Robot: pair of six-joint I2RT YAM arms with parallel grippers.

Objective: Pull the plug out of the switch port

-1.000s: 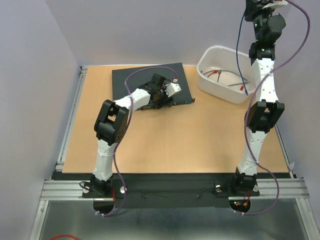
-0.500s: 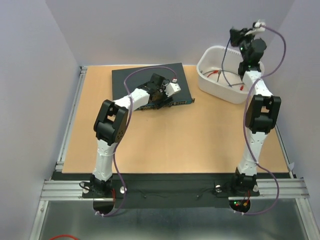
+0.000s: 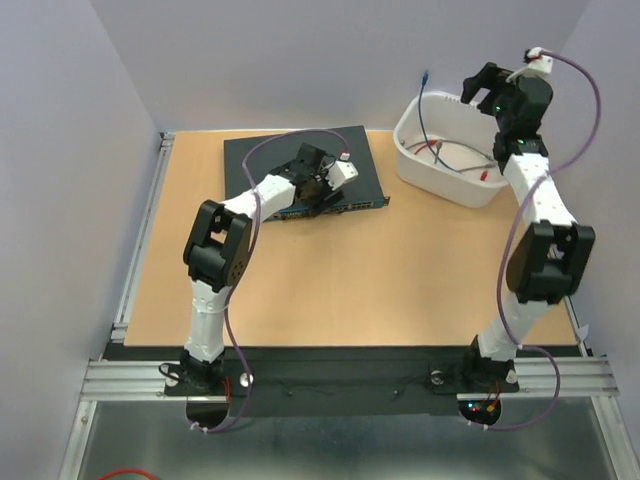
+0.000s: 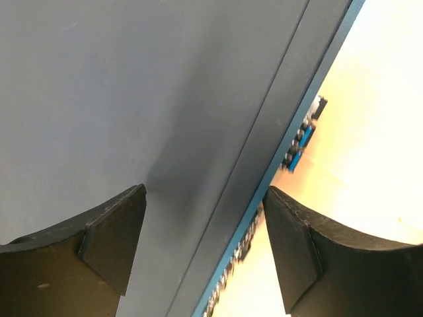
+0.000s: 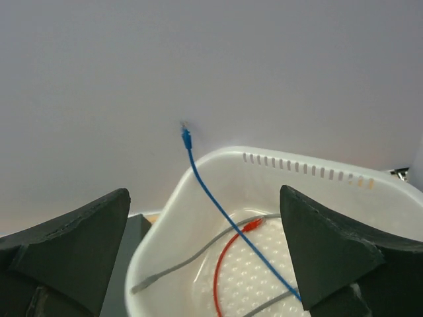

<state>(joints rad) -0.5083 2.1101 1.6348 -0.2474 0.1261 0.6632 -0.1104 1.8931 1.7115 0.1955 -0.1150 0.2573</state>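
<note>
- Two arms: the left arm (image 3: 215, 250) and the right arm (image 3: 545, 260).
- Two claws, one per arm: the left claw (image 4: 205, 198) and the right claw (image 5: 205, 195), each with two fingers.
- One switch (image 3: 238, 160), with a row of sockets too blurred to count.
- One white tub (image 3: 430, 175).
- One blue cable (image 5: 218, 206), with one plug (image 5: 186, 137) at its raised end.
- One red cable (image 5: 220, 267).
- One grey cable (image 5: 192, 261); a second grey stretch may be the same cable or another.
- One counter (image 3: 380, 280).

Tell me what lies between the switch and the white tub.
Only bare tabletop lies between the switch and the tub; the top view shows it.
</note>
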